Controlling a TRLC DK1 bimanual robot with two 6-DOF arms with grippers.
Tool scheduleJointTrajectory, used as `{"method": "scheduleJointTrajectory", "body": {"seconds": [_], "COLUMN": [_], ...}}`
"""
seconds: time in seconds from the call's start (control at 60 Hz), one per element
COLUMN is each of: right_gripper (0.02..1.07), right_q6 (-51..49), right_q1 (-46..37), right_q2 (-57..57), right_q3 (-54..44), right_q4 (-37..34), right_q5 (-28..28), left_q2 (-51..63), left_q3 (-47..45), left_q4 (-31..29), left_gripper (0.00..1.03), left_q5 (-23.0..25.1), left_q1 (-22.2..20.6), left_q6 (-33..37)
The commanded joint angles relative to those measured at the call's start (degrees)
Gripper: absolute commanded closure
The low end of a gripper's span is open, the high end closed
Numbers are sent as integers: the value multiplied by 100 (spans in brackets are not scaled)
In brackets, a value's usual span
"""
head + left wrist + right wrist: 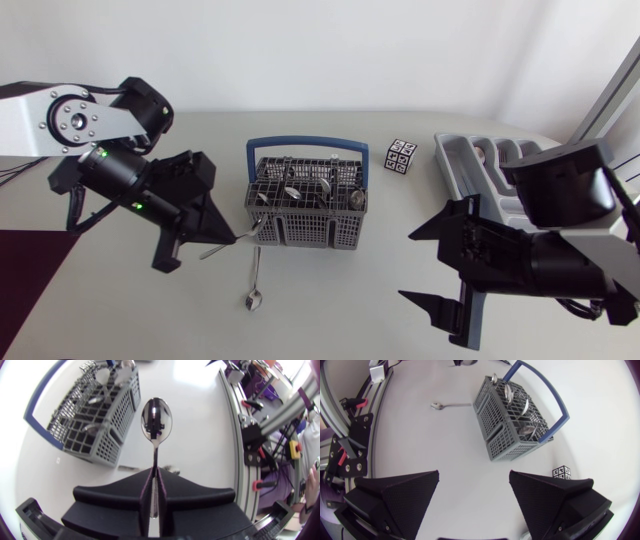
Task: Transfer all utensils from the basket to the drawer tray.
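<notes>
Table (330, 310) pale grey, both arms over it. Left arm (90, 125) comes in from the left edge, right arm (560, 200) from the right, over the tray's near end.

Tray (452, 160): grey, at the right side, partly hidden by the right arm.

Basket (300, 232): grey, blue handle, mid-table, several utensils (300, 185) standing in it.

Left gripper (154, 477): just left of the basket, fingers pressed together, pinching the held spoon (156, 419) by its handle, bowl pointing ahead.

Right gripper (474, 474): spread wide, nothing between the fingers, well right of the basket.

Loose spoon (254, 290): flat on the table, near the basket's front wall, apart from both grippers.

Cube (401, 156): black-and-white, between basket and tray
</notes>
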Motion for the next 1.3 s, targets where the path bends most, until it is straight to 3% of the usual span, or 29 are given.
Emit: {"method": "scheduleJointTrajectory", "body": {"seconds": [0.0, 0.083, 0.217, 0.317, 0.467, 0.567, 0.85, 1.217, 1.283], "right_gripper": [6, 6, 7, 16, 16, 18, 49, 50, 59], "right_q6": [658, 1036, 1633, 2082, 2583, 2671, 3330, 3602, 3620], "right_q1": [180, 461, 690, 742, 980, 988, 110, -216, -224], "right_q2": [94, 252, 595, 999, 1465, 1676, 2001, 2529, 2573], "right_q3": [224, 408, 751, 1032, 1437, 1700, 2263, 2649, 2676], "right_q4": [91, 153, 328, 469, 662, 671, 882, 961, 970], "right_q5": [36, 45, -17, -201, -324, -333, -1124, -1564, -1581], "left_q2": [-259, -514, -628, -514, -400, -338, 75, 136, 163], "left_q3": [113, 52, 43, 43, 17, 60, 289, 517, 517], "left_q4": [453, 1209, 2536, 3037, 3617, 3898, 4364, 4645, 4663], "left_gripper": [100, 100, 100, 100, 100, 100, 100, 100, 100], "left_q5": [192, 192, 192, 192, 183, 183, 157, 86, 25], "left_q1": [-392, -743, -963, -1139, -1411, -1578, -1860, -1895, -1956], "left_q6": [-1419, -2413, -4170, -4997, -5902, -6341, -7000, -7387, -7378]}}
